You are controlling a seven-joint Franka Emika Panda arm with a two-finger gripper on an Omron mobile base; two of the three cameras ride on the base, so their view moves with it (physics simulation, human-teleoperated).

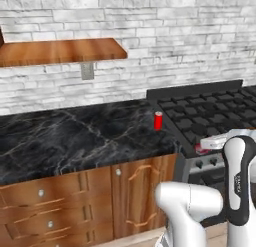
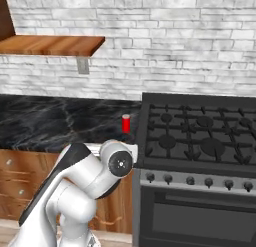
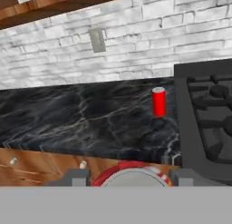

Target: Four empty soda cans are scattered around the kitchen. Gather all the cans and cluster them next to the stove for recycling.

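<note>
A red cylindrical soda can with a silver top (image 3: 158,101) is seen standing upright on the black marble counter (image 1: 70,136), just beside the left edge of the black gas stove with cast-iron grates (image 2: 200,136). Nothing stands between it and the gripper (image 3: 132,178), whose two dark fingers are closed on a second red can with a silver top (image 3: 132,177), held in front of the wooden cabinets (image 1: 75,206). A wooden shelf (image 1: 60,51) is mounted on the white brick wall (image 2: 175,46). No lettering can be read.
</note>
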